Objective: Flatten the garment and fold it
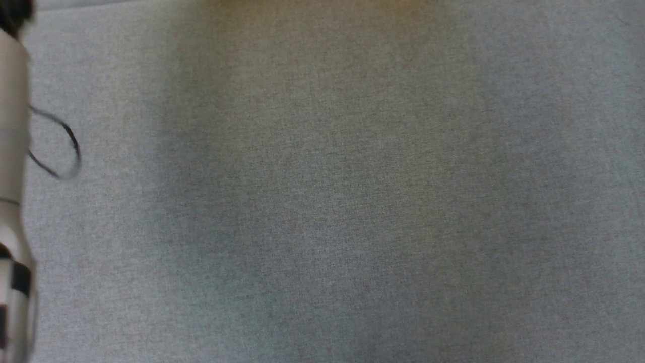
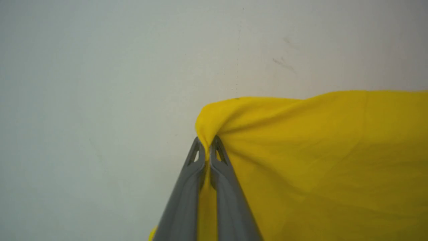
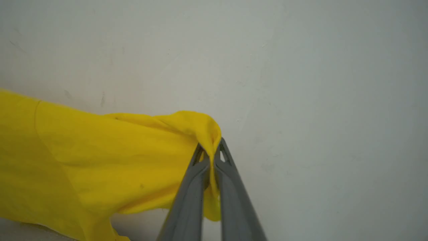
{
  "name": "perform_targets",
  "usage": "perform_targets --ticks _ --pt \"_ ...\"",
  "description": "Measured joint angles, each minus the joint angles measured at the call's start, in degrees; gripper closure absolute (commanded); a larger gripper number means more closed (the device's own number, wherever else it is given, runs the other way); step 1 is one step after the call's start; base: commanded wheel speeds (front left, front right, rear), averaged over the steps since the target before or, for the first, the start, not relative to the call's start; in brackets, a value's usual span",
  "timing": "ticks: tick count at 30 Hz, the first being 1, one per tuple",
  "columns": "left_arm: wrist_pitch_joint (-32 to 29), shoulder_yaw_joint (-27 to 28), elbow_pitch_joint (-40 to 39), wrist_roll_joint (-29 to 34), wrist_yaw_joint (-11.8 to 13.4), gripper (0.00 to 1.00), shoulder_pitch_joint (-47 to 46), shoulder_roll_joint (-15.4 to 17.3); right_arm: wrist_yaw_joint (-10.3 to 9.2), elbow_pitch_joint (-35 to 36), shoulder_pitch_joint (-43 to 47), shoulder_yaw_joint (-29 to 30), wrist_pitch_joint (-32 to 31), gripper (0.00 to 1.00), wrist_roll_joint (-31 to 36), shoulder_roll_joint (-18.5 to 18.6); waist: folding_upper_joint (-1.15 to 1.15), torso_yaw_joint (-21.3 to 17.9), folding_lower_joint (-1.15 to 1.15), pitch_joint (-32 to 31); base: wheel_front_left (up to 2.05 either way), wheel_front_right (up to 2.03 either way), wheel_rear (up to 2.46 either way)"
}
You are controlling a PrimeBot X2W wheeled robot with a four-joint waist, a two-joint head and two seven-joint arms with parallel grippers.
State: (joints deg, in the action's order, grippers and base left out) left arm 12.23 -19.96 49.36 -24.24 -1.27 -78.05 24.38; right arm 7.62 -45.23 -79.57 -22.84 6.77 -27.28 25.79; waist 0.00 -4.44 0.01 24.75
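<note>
Garment hangs stretched between two pinched edges, left gripper and right gripper each clamped on cloth, likely to spread it for flattening.

The left forearm runs along the head view's 9 o'clock edge, pale and blurred, with a thin black cable looping off it toward 3 o'clock.

In the left wrist view the left gripper rises from 6 o'clock. Its two grey fingers converge to meet at the tips near centre, jaws closed on a fold of the garment, which spreads toward 3 o'clock.

In the right wrist view the right gripper also rises from 6 o'clock. Its fingers are pressed together at the tips, pinching a bunch of the garment that trails toward 9 o'clock.
</note>
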Motion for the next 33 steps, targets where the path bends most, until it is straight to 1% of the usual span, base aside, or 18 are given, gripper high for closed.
perform_targets --ticks 4,7,10,12,15,17,19,21,23,25,28,33 --pt "1.53 0.15 2.03 -1.04 -0.73 1.0 5.4 -1.43 -0.01 -1.51 4.2 -4.35 1.0 1.0 -3.42 -1.54 0.0 0.16 0.0 0.31 0.0 0.0 0.0" --pt "2.18 1.56 1.09 -2.49 -0.75 1.0 11.33 -2.6 -0.01 -0.73 8.96 -7.17 2.68 1.0 -6.38 -1.63 0.0 0.4 -0.01 -0.48 0.0 0.0 0.0" --pt "2.45 4.16 -4.02 -3.99 -0.48 1.0 19.53 -4.17 -0.02 1.99 15.44 -8.89 3.97 1.0 -9.24 0.19 0.0 1.05 -0.01 -1.77 0.0 0.0 0.0" --pt "2.48 6.15 -8.9 -4.23 0.62 1.0 25.92 -5.09 -0.02 4.75 20.45 -9.78 4.55 1.0 -10.62 1.46 0.0 1.59 -0.01 -2.96 0.0 0.0 0.0" --pt "2.49 7.76 -16.11 -3.92 1.62 1.0 36.84 -5.87 -0.02 9.46 28.85 -9.39 5.14 1.0 -12.67 3.02 0.0 2.28 -0.02 -5.25 0.0 0.0 0.0" --pt "2.48 7.91 -20.23 -3.7 2.34 1.0 44.26 -6.46 -0.02 12.96 35.05 -7.86 5.46 1.0 -13.49 4.0 0.0 2.71 -0.02 -6.98 0.0 0.0 0.0" --pt "2.49 7.32 -23.9 -3.15 2.98 1.0 50.71 -6.58 -0.02 16.16 41.72 -5.12 5.49 1.0 -13.76 4.75 0.0 3.14 -0.03 -8.83 0.0 0.0 0.0" --pt "1.82 6.59 -27.81 -2.65 3.88 1.0 56.34 -6.04 -0.02 19.06 48.55 -1.89 5.16 1.0 -13.6 5.05 0.0 3.56 -0.03 -10.75 0.0 0.0 0.0" --pt "0.23 6.01 -32.03 -2.25 5.02 1.0 61.64 -5.03 -0.02 21.86 55.21 2.16 4.46 1.0 -12.95 4.61 0.0 3.89 -0.03 -12.62 0.0 0.0 0.0" --pt "-1.86 5.83 -36.39 -1.69 6.73 1.0 66.98 -3.58 -0.03 24.98 61.61 6.22 2.74 1.0 -11.57 3.34 0.0 4.16 -0.04 -14.42 0.0 0.0 0.0" --pt "-5.25 5.69 -43.07 -0.68 9.32 1.0 74.38 -1.18 -0.03 30.21 70.49 12.04 -0.47 1.0 -8.29 0.05 0.0 4.45 -0.04 -16.78 0.0 0.0 0.0" --pt "-10.83 4.95 -52.56 0.13 13.71 1.0 85.45 0.54 -0.03 39.14 82.44 19.13 -7.45 1.0 -2.45 -6.19 0.0 4.51 -0.03 -19.47 0.0 0.0 0.0"
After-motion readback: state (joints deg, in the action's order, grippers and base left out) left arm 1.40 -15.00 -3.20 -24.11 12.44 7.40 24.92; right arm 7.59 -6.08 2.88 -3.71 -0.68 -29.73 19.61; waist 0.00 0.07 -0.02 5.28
